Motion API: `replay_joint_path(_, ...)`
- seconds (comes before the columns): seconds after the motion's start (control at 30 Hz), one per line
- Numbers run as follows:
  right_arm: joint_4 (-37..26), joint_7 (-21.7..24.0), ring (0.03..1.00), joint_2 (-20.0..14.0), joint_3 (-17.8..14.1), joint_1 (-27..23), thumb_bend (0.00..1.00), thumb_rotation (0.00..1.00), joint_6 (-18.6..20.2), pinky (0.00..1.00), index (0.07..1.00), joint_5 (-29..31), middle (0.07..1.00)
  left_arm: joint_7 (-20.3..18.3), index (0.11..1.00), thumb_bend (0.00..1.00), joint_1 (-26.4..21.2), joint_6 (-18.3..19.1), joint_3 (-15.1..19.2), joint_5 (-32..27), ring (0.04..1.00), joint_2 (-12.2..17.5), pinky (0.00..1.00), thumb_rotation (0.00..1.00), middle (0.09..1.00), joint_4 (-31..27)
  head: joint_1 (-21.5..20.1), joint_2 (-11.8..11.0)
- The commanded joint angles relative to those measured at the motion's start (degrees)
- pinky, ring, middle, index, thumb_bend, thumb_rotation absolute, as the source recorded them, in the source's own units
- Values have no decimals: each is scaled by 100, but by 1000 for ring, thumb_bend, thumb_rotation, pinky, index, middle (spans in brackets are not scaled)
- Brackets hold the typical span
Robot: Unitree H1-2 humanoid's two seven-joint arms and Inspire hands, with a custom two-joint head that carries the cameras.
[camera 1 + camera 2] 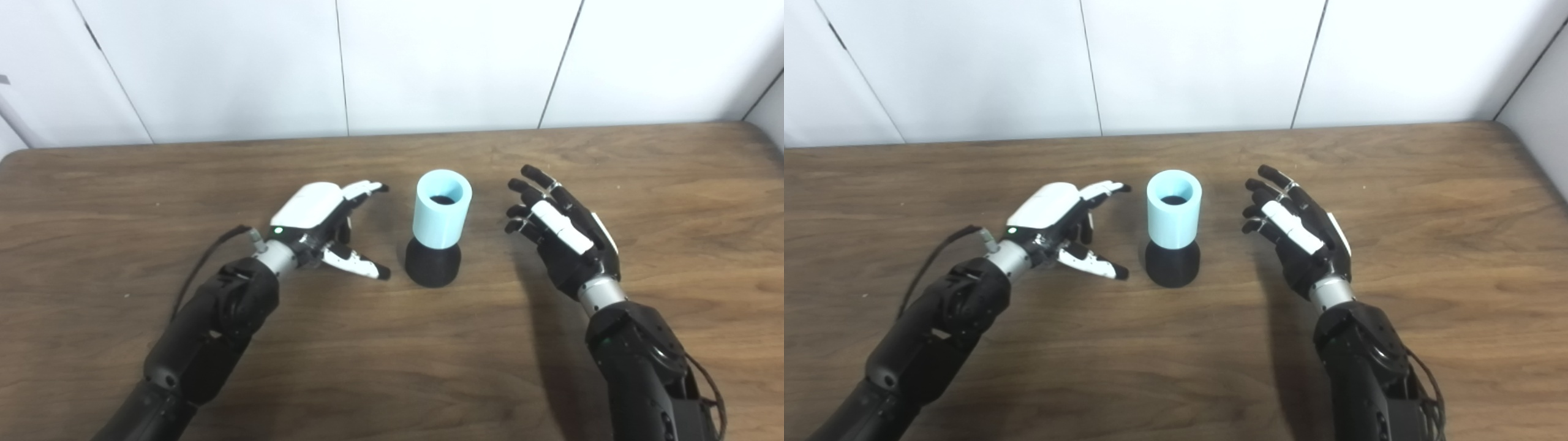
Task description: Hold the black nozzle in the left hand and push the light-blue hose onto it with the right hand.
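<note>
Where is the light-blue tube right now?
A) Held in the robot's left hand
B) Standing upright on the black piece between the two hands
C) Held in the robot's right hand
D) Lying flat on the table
B: the light-blue hose stands upright on the black nozzle, while the left hand and right hand are open on either side, touching neither.

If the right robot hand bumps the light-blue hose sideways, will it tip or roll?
Probably tips: the light-blue hose stands upright on the narrower-topped black nozzle, so it looks top-heavy. Once down, its round wall would likely roll. Both robot hands, left and right, are open beside it.
</note>
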Motion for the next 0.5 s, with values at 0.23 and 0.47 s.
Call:
replay_joint_path(0.23, -66, 202, 508, 34, 89, -77, 620, 173, -609, 343, 659, -721, 730, 210, 659, 632, 780, 1907, 3079, -4730, 541, -2086, 387, 7, 628, -984, 72, -14)
replay_joint_path(0.47, 45, 342, 510, 82, 29, -45, 703, 199, -845, 359, 655, -839, 723, -109, 671, 706, 1114, 1636, 3324, -5839, 565, -2403, 422, 94, 648, -1160, 106, -29)
